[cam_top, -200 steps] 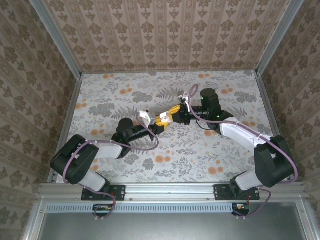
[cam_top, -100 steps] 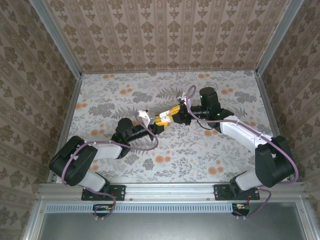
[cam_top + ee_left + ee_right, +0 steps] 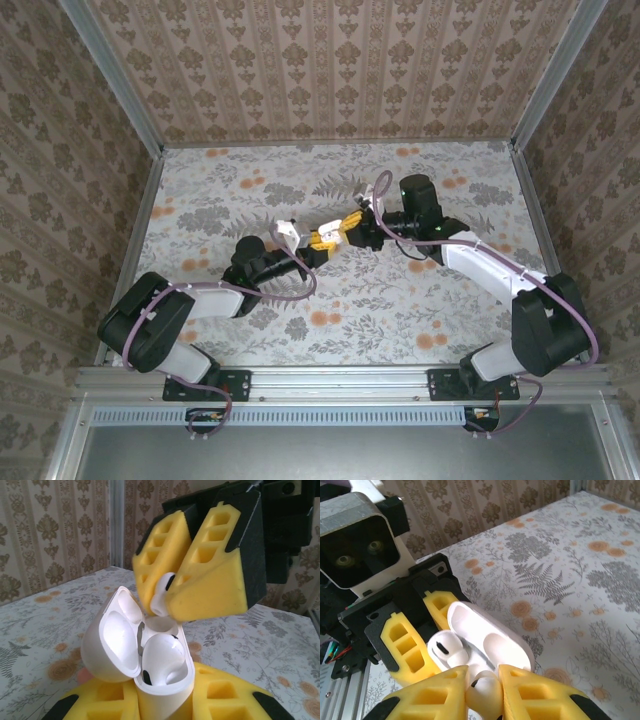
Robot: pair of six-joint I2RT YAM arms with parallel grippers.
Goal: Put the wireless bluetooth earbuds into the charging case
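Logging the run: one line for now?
left jaws: shut on open charging case | one earbud seated | right jaws: shut on second earbud over case

L gripper [image 3: 162, 702], yellow pads at bottom of frame, clamped the charging case [image 3: 167, 690] upright. Lid [image 3: 111, 640] was swung open to the left. One earbud [image 3: 162, 657] sat in the near slot. R gripper [image 3: 159, 603] came in from above, its yellow fingers [image 3: 215, 585] pinching a 2nd earbud [image 3: 161, 587] just over the far slot; contact w/ case unclear. Floral table [image 3: 55, 630] behind, patterned wall [image 3: 50, 530] beyond.
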